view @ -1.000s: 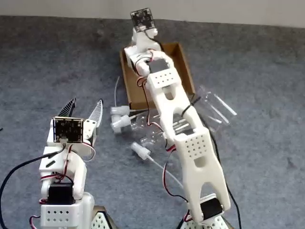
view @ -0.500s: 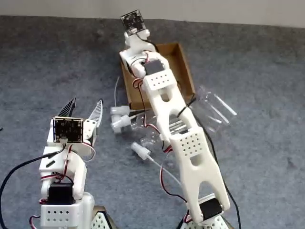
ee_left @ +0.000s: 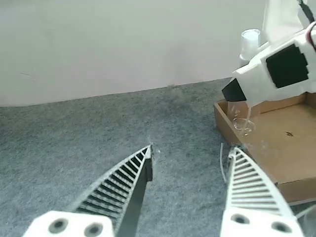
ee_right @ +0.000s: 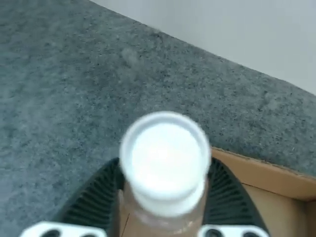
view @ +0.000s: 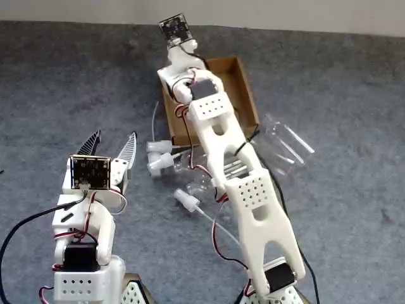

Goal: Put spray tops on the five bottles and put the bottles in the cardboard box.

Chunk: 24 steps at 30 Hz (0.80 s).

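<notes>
While the right gripper (ee_right: pixel 165 191) sits over the far-left corner of the cardboard box (view: pixel 245 95), I see its jaws opening around a clear bottle (ee_right: pixel 165 163) with a round white top, upright between them. My left gripper (ee_left: pixel 190 150) sits toward the desk's near-left corner, jaws apart, well away from the loose bottles (view: pixel 197 183) lying mid-desk.

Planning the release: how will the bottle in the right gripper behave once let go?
Probably light: the bottle looks clear and empty. Narrow and capped, it may tip in the box; lying down, its round body would likely roll.
</notes>
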{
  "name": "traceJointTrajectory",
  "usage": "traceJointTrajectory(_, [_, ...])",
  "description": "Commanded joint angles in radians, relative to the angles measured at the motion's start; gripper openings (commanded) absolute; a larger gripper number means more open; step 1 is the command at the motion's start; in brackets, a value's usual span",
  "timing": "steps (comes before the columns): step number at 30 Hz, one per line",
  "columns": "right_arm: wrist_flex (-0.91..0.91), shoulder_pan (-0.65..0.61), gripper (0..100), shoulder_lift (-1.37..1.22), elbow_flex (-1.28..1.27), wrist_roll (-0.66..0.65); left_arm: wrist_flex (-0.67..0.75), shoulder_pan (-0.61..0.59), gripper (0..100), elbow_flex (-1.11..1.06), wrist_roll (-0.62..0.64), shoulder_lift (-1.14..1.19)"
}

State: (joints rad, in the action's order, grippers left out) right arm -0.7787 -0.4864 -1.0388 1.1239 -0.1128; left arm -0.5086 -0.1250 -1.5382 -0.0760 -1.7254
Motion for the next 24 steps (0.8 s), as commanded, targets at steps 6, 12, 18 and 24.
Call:
traceJointTrajectory(6, [-0.005,-0.004,15.6,0.030,0.059,-0.012,0.018,0.053,19,0.027,-0.008,0.002])
traceJointTrajectory(12, [-0.008,-0.004,15.6,0.027,0.160,-0.008,0.018,0.053,19,0.027,-0.008,0.002])
traceJointTrajectory(18, [-0.010,-0.007,17.2,0.025,0.183,-0.008,0.018,0.053,19,0.027,-0.008,0.002])
traceJointTrajectory(24, [-0.012,-0.004,21.0,0.018,0.180,-0.008,0.018,0.053,19,0.027,-0.008,0.002])
